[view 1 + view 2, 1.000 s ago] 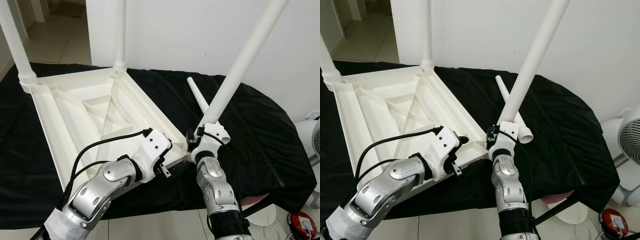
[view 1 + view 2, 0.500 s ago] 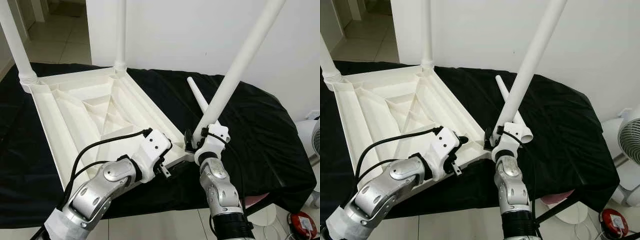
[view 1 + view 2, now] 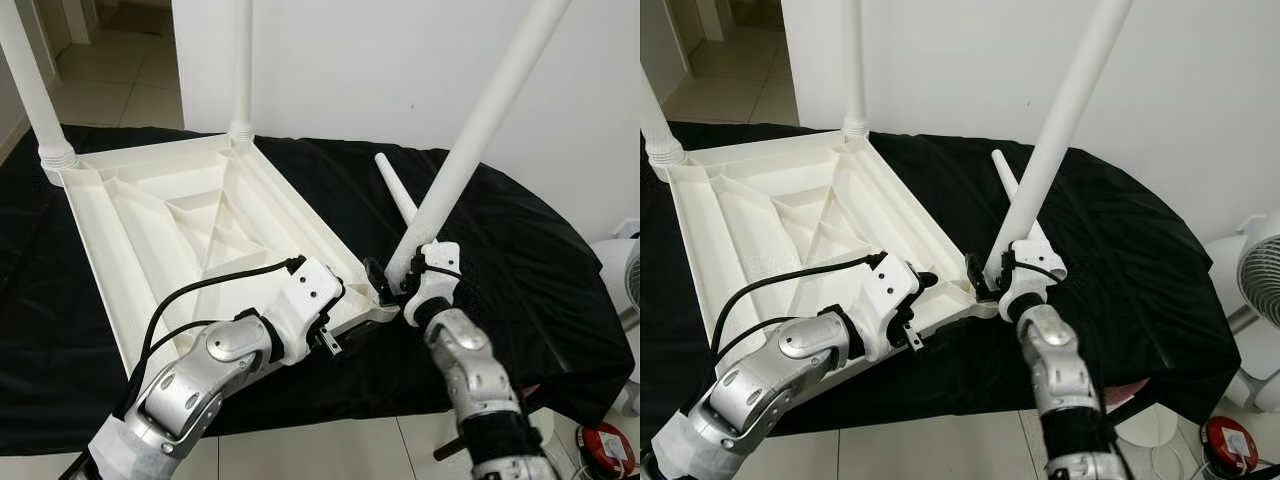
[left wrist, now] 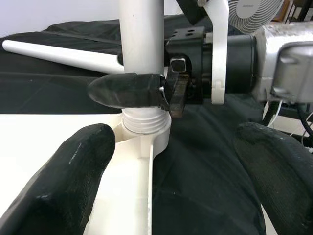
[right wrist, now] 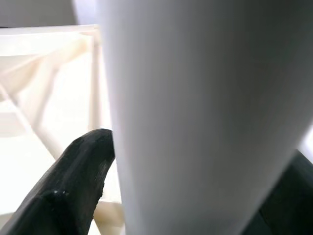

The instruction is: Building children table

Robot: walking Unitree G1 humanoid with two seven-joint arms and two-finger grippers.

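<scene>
Fingers of the right gripper [image 3: 392, 283] are open around the lower end of a long white table leg [image 3: 478, 140], one black finger [image 4: 128, 91] reaching across the leg just above the threaded collar. That collar is sitting in the corner socket [image 4: 146, 138] of the upturned white tabletop [image 3: 170, 232], directly beneath the claw. The leg is leaning up and away from the gripper toward the robot's right, against the white wall [image 3: 400, 60]. The right forearm is reaching up from below, bent at the wrist so the gripper is meeting the leg from the side.

Just to the left of that claw, the left gripper [image 3: 330, 343] is hovering at the tabletop's near edge, its forearm angling in from the robot's lower left with a black cable looping over it. In the left wrist view its two black fingertips [image 4: 73, 171] are standing wide apart, released, with the socket corner and black cloth [image 3: 520, 260] between them.

Beyond the right gripper, a loose spare leg [image 3: 395, 190] is lying flat on the cloth. Far from both claws, two fitted legs [image 3: 240, 70] are standing upright at the tabletop's far corners. To the right gripper's right, past the cloth's edge, a white fan [image 3: 1260, 275] is standing.
</scene>
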